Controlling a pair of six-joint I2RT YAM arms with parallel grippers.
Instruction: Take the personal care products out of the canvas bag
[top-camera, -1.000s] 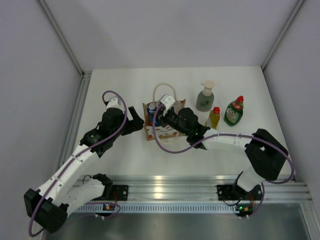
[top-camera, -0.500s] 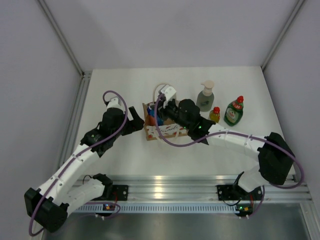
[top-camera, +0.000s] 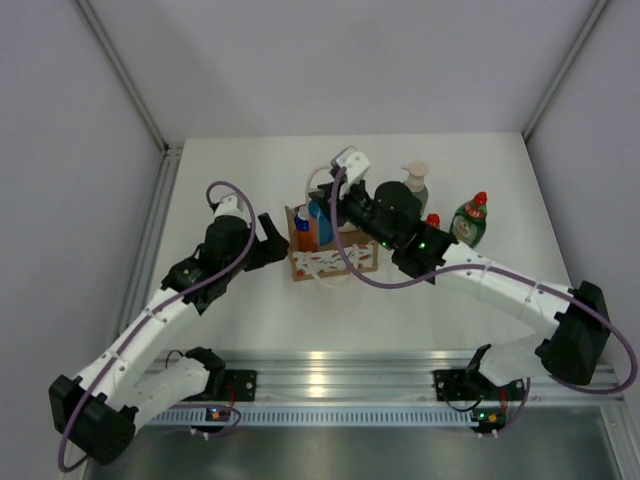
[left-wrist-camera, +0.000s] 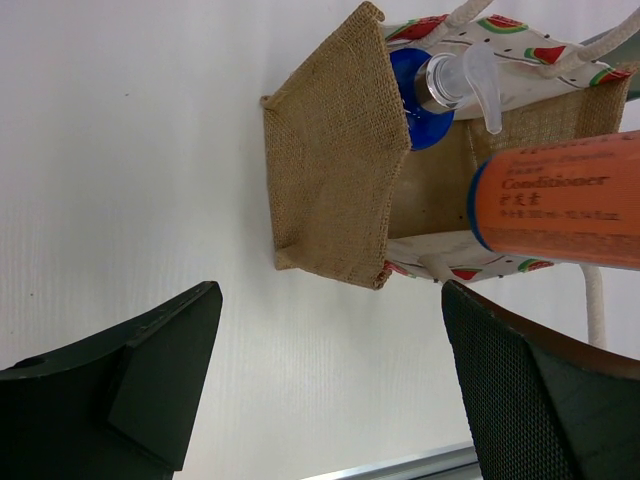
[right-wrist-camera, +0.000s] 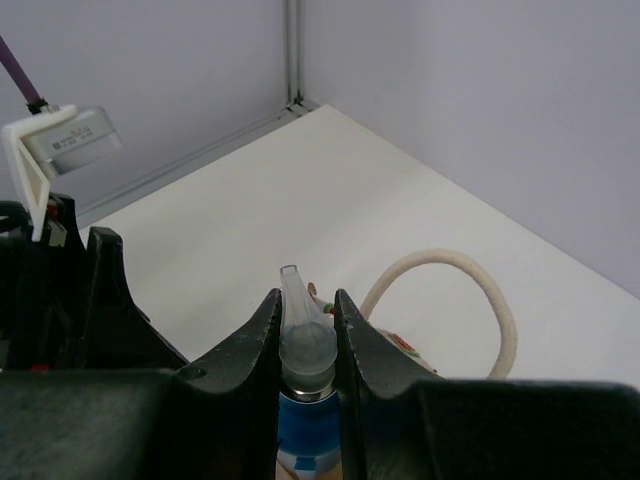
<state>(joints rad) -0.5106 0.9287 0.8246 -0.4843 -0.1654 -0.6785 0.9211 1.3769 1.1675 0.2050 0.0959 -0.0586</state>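
Observation:
The canvas bag (top-camera: 335, 258) stands mid-table, open. My right gripper (top-camera: 326, 212) is above its left end, shut on the clear pump head of the blue bottle (top-camera: 319, 226), which rises out of the bag. In the right wrist view the fingers (right-wrist-camera: 255, 345) clamp the pump of the blue bottle (right-wrist-camera: 305, 430). The orange bottle (top-camera: 303, 236) leans in the bag beside it. My left gripper (top-camera: 270, 238) is open and empty just left of the bag (left-wrist-camera: 335, 190). The grey-green pump bottle (top-camera: 410, 192), the green red-capped bottle (top-camera: 468, 222) and the yellow bottle's red cap (top-camera: 433, 219) stand on the table to the right.
The bag's cream rope handle (right-wrist-camera: 470, 290) loops up behind the blue bottle. My right arm stretches across in front of the yellow bottle. Side walls and metal rails border the table; the aluminium front rail (top-camera: 330, 380) runs along the near edge.
My right gripper has risen and moved toward the far side, drawing the blue bottle up out of the bag. The left arm has not moved.

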